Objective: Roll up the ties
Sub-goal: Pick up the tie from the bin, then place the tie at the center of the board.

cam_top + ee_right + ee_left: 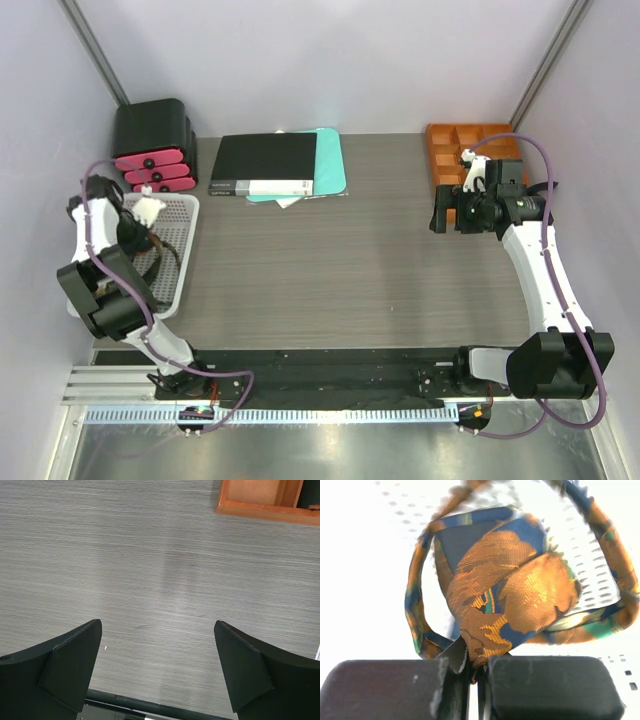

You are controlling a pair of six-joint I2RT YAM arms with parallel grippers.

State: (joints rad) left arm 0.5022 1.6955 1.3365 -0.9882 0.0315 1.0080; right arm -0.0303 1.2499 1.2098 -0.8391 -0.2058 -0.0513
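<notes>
Tie (510, 595), loosely looped, is pinched by the closed left gripper (472, 675) at the white basket (190, 225); the right gripper (157, 665) is held wide open and empty; rolling is judged not yet begun.

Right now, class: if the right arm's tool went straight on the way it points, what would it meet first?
Probably the grey table; the open right tool frames nothing else, and the orange tray sits off to one side.

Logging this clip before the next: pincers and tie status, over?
Left pincer shut on tie, inside white basket. Right pincer open, empty, over table. Tie looped, not rolled. No obstruction seen.
</notes>
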